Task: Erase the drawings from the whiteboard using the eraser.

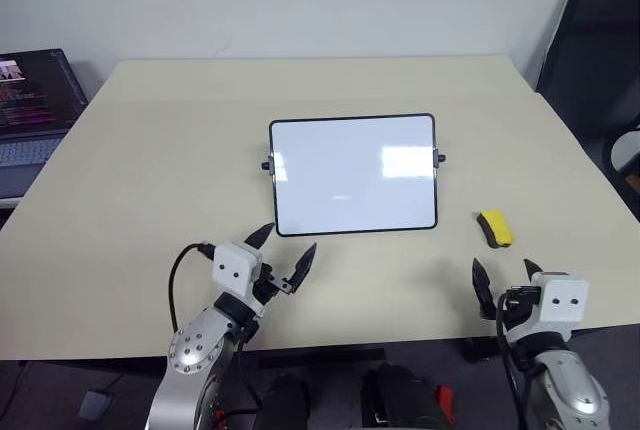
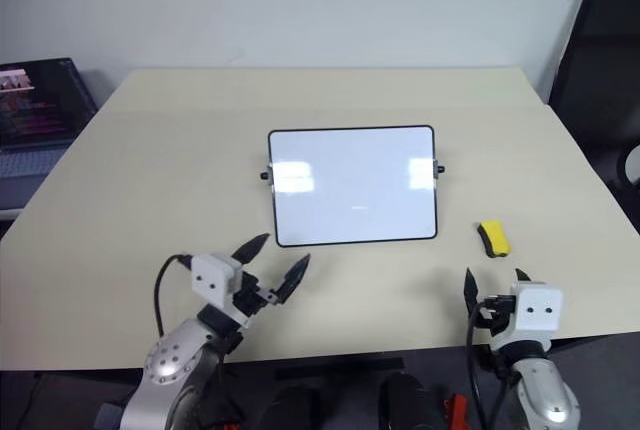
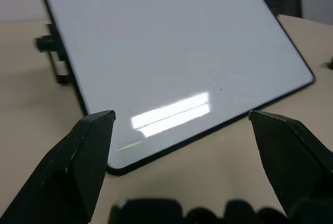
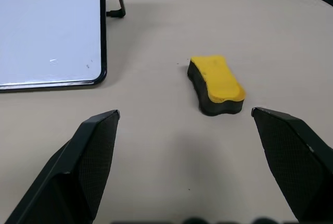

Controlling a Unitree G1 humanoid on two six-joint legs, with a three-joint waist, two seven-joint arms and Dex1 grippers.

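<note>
Nearest you, both claws hang at the table's [image 1: 150, 150] near edge. Your left claw [image 1: 284, 253] is spread wide, holding nothing, aimed at the board's [image 1: 353, 174] near-left corner. Your right claw [image 1: 503, 276] is equally wide and empty, with the eraser [image 1: 494, 227] lying on the table just ahead of it, right of the board. The right wrist view shows the eraser's black underlayer; head views give mostly a yellow block. You'll find no clear drawings on the board, just glare and 2 or 3 faint specks. A laptop [image 1: 30, 110] is cut off at the left.
</note>
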